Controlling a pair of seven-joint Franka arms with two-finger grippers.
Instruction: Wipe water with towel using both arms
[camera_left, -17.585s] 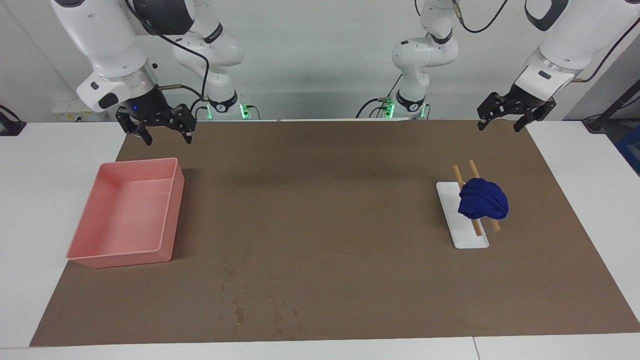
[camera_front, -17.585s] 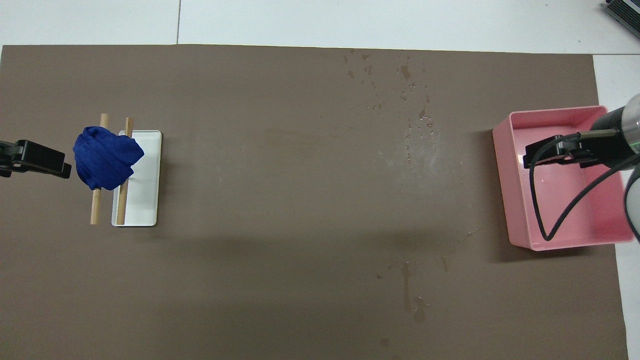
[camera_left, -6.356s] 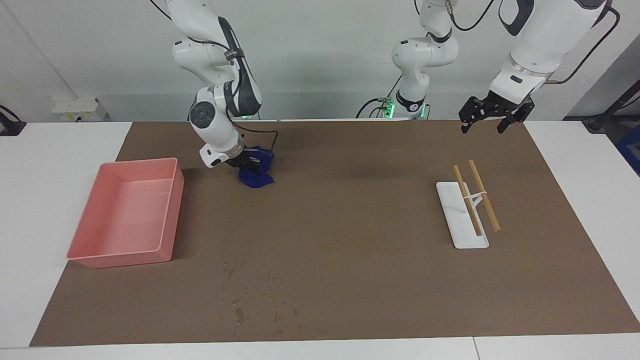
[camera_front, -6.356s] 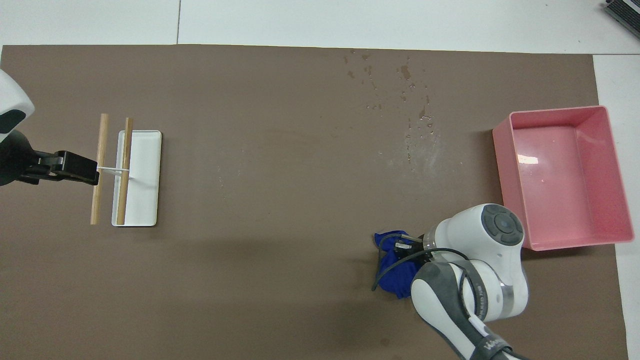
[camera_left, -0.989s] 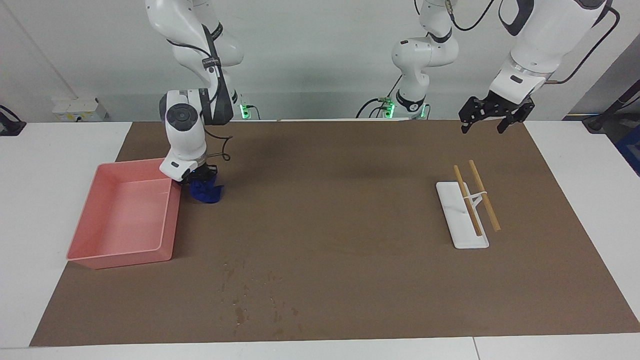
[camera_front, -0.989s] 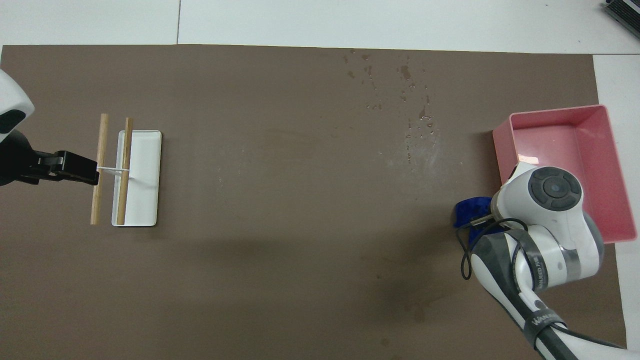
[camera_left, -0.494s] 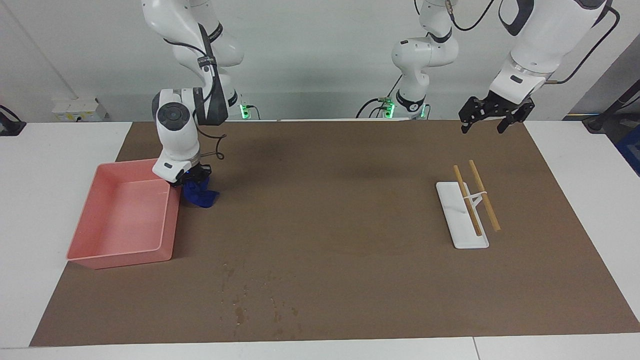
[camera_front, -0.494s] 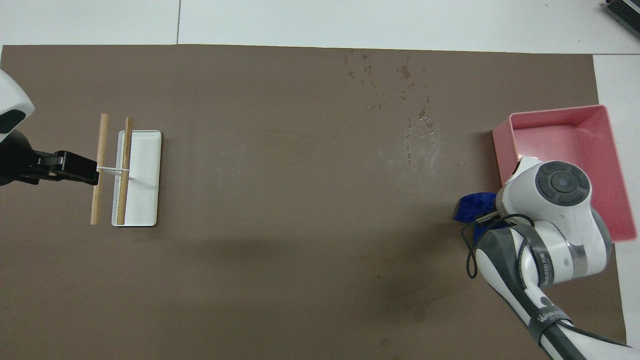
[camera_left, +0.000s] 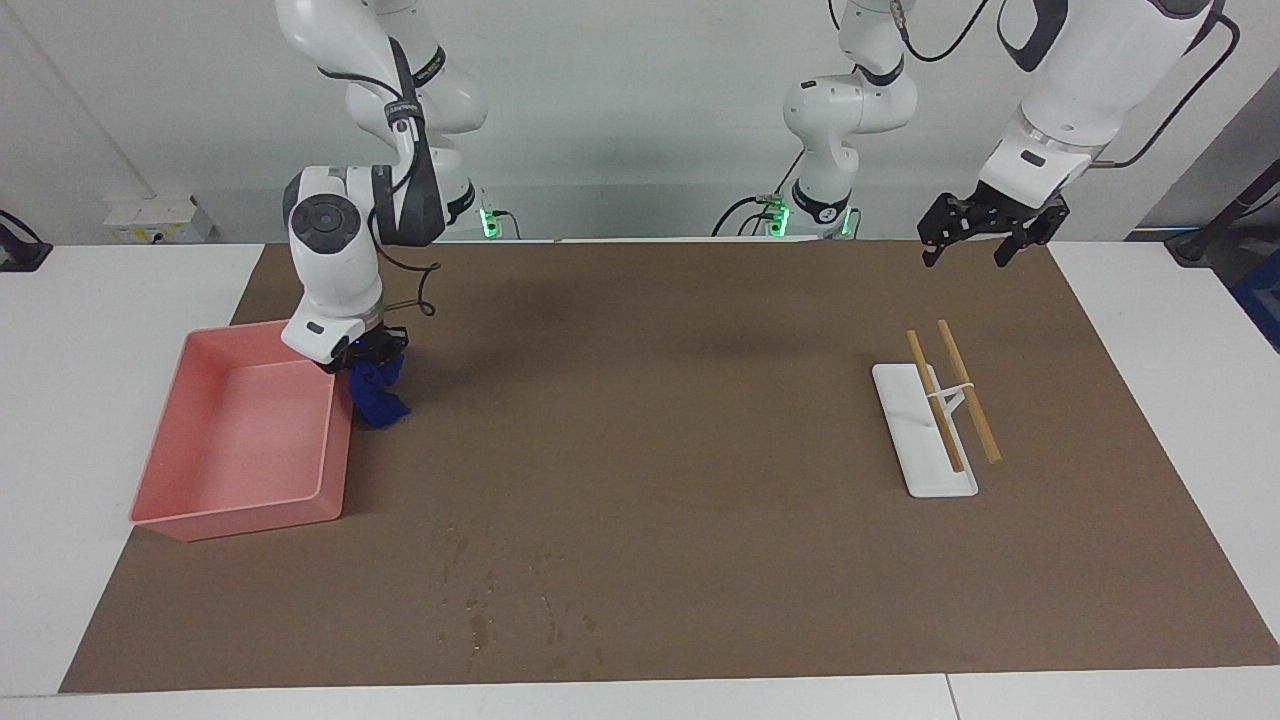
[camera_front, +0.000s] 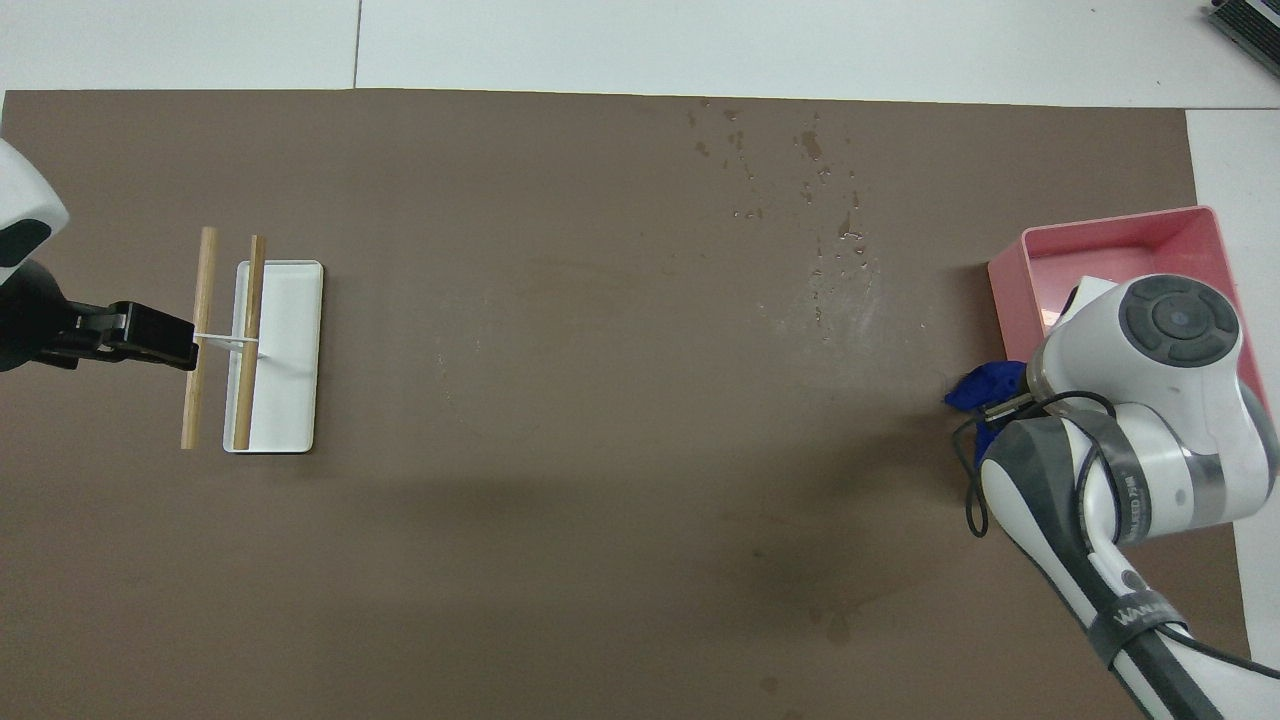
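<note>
Facing view: I see my right gripper (camera_left: 370, 352) with jaws clamped on the towel (camera_left: 378, 392), hanging beside the pink tray (camera_left: 240, 480) wall. Left gripper (camera_left: 978, 236) waits, jaws open.

Overhead view: towel (camera_front: 985, 385) peeks beside the tray (camera_front: 1120, 240); left gripper (camera_front: 150, 336) over the rack (camera_front: 285, 350).

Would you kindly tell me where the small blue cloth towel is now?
The small blue cloth towel hangs from the right pincer, beside the pink plastic tray at the right arm's end of the table.

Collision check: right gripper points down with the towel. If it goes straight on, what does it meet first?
Probably the pink tray's wall or the mat beside it. The right gripper, shut on the towel, hangs right at that wall; depth unclear. Left gripper waits.
</note>
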